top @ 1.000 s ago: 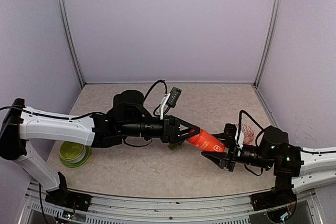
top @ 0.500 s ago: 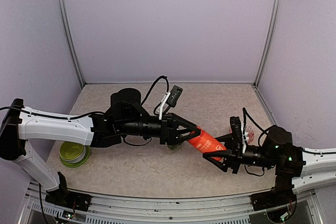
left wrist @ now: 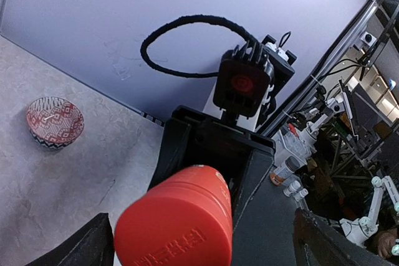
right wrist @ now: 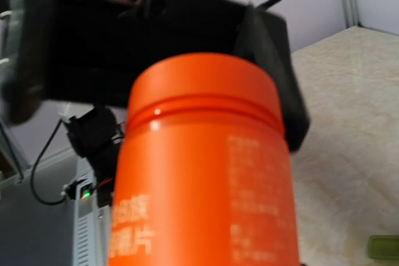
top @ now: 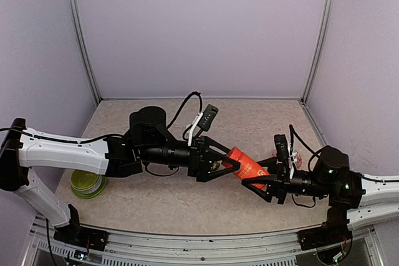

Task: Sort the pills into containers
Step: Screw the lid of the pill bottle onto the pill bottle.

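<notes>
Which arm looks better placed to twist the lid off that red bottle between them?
Left, probably. The left gripper stands open around the lid end without gripping it, so it need only close and turn. The right gripper is clamped on the red bottle lower down its body, bracing it.

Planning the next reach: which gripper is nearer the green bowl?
Left. The left gripper, open around the bottle's top, is mid-table, to the right of the green bowl. The right gripper, gripping the bottle's base, is farther right.

red bottle point(right wrist: 199, 172), printed label blurred, unreadable
</notes>
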Robot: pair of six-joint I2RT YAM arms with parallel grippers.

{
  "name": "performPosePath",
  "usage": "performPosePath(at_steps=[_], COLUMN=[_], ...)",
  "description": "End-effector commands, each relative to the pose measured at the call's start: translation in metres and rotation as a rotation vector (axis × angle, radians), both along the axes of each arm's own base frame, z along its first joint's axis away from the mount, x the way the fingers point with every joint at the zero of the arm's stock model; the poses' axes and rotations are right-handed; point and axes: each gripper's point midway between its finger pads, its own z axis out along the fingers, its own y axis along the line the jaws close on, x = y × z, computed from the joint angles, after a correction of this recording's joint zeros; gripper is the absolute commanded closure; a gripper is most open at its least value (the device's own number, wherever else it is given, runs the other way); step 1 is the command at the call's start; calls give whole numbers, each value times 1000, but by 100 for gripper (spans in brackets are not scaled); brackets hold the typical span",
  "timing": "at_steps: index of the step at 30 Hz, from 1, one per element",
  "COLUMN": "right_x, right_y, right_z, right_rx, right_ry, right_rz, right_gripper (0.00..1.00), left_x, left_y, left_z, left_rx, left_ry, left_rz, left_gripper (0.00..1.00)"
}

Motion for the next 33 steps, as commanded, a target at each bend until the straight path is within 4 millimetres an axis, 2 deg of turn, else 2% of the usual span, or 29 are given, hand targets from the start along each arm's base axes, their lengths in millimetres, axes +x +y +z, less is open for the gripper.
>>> performPosePath(at_steps=[1, 6, 11, 18, 21, 30, 33], right_x=[9, 19, 23, 26, 30, 35, 35], right_y=[-3, -1, 7, 8, 4, 2, 2], right_z=[22, 9, -1, -2, -3, -7, -6], right_rx=[-21, -136, -217, -247, -271, -292, -263], right_ry=[-116, -207, -259, -314, -334, -358, -336], right_rz=[-56, -92, -81, -88, -114, -138, -146], right_gripper=[100, 100, 100, 100, 100, 100, 100], left_x=[-1, 13, 14, 18, 19, 22, 20], left_y=[7, 10, 5, 1, 0, -2, -2], left_z=[12, 2, -9, -23, -27, -24, -19], left_rx=[-21, 27, 61, 95, 108, 94, 70], left_ry=[70, 128, 169, 220, 228, 231, 219], left_rz=[-1, 76, 58, 47, 45, 36, 21], left_gripper=[1, 1, 3, 17, 28, 45, 46])
